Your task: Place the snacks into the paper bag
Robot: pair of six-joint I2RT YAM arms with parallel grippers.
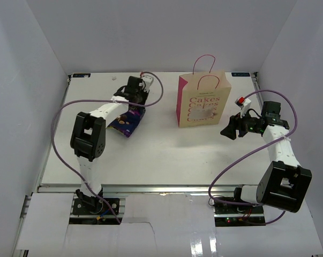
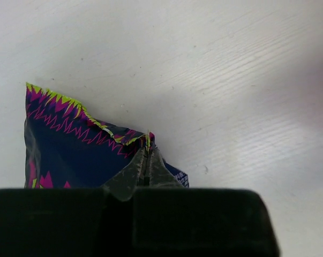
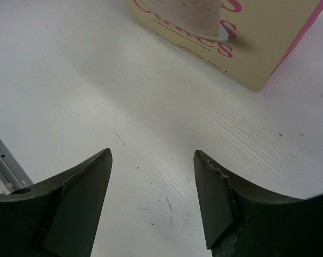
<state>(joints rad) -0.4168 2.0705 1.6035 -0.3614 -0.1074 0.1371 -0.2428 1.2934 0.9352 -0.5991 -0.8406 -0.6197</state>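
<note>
A large purple-blue crinkly snack bag [image 1: 127,121] hangs tilted at the left of the table. My left gripper [image 1: 133,103] is shut on its top edge; in the left wrist view the fingers [image 2: 145,160] pinch the bag's [image 2: 70,144] sealed edge. The tan paper bag [image 1: 203,100] with pink "Cakes" lettering stands upright at the back middle, its handles up. My right gripper [image 1: 229,130] is open and empty just right of the bag, above the table; the bag's lower corner [image 3: 247,43] shows ahead of my right gripper [image 3: 153,160]. No small brown or yellow packets show.
White walls enclose the table on three sides. The table's metal front rail [image 1: 166,188] runs along the near edge. Purple cables loop from both arms.
</note>
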